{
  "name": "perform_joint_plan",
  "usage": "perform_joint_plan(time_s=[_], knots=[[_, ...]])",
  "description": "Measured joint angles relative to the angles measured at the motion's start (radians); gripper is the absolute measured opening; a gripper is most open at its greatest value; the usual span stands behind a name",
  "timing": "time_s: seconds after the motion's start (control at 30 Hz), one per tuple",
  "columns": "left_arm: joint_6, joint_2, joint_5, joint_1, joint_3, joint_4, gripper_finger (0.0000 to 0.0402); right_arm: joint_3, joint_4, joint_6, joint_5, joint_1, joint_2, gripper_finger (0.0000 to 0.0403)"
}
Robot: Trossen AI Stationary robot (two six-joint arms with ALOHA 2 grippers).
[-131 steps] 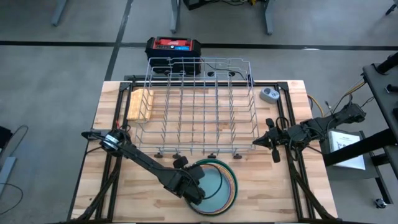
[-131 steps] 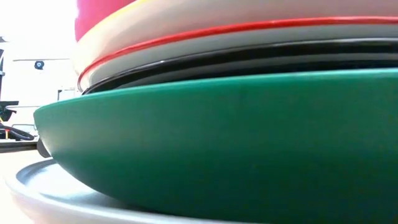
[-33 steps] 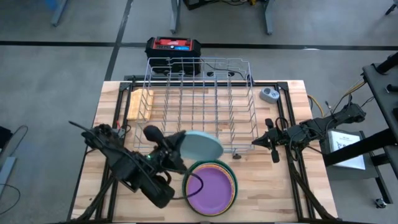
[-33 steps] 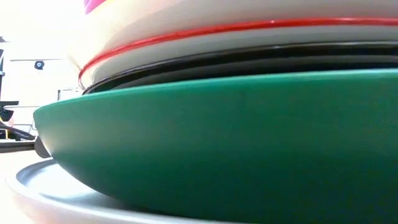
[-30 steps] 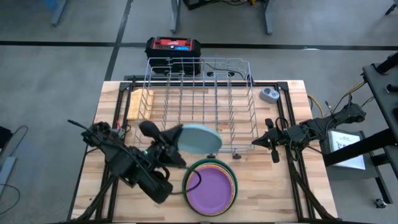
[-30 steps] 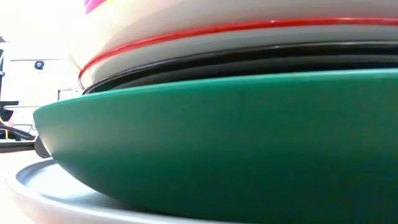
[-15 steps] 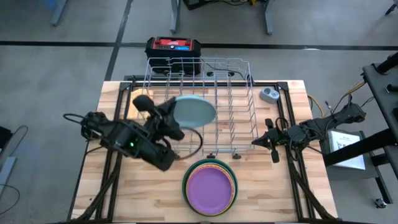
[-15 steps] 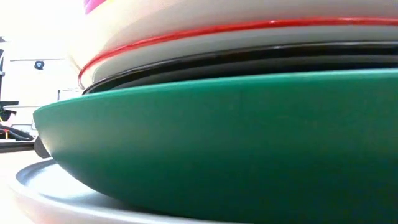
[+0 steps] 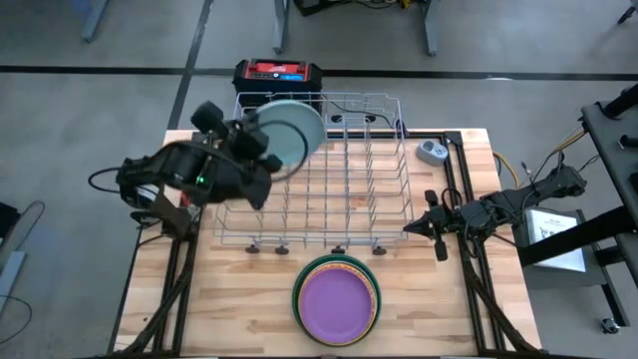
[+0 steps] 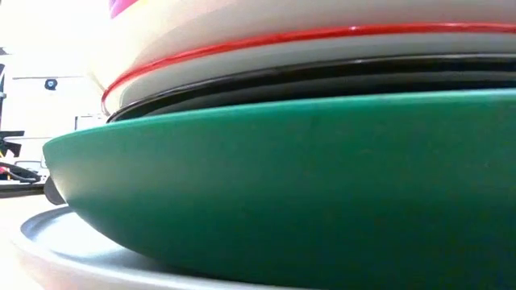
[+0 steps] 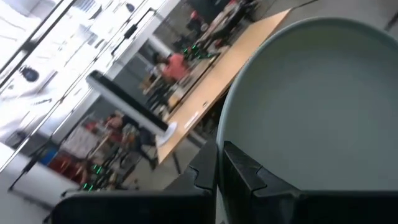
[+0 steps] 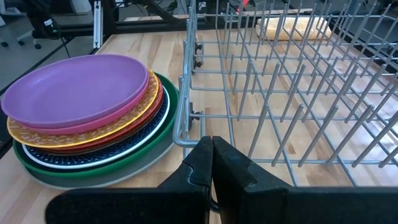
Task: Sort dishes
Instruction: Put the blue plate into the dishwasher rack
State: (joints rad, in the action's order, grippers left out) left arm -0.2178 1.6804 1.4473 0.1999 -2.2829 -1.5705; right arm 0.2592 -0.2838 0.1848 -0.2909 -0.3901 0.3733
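The round pale blue plate (image 9: 290,131) is up in the air over the back left corner of the silver wire dish rack (image 9: 319,170), pinched at its rim by the left end effector (image 9: 251,140); this looks like the step of putting one plate in the rack, so next it should tip on edge and slide down between two wires. The left arm is lifted high and bent over the rack; the right end effector (image 12: 211,163) waits pinched shut, holding nothing, low by the rack's right side, near the stack of plates with the purple plate (image 9: 336,300) on top at the front of the wooden bench (image 9: 439,299).
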Motion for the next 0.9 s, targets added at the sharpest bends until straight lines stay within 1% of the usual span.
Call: perform_joint_plan(time_s=[0.13, 0.33, 0.47, 0.63, 0.8, 0.9], knots=[[-0.023, -0.049, -0.019, -0.081, 0.096, 0.0, 0.0002, -0.002, 0.008, -0.004, 0.0, 0.0, 0.0, 0.0], [-0.096, -0.141, -0.023, -0.211, 0.323, -0.001, 0.0002, -0.004, 0.011, -0.006, 0.0, 0.0, 0.0, 0.0], [-0.16, -0.192, -0.02, -0.3, 0.445, -0.001, 0.0002, -0.004, 0.012, -0.006, 0.0, 0.0, 0.0, 0.0], [-0.238, -0.219, -0.016, -0.398, 0.565, 0.007, 0.0002, -0.005, 0.023, -0.014, -0.001, 0.0, 0.001, 0.0], [-0.24, -0.219, -0.016, -0.483, 0.663, 0.088, 0.0002, -0.007, 0.027, -0.021, -0.001, 0.0, 0.001, 0.0], [-0.211, -0.219, -0.015, -0.528, 0.712, 0.142, 0.0002, -0.01, 0.031, -0.022, -0.004, -0.001, 0.001, 0.0]])
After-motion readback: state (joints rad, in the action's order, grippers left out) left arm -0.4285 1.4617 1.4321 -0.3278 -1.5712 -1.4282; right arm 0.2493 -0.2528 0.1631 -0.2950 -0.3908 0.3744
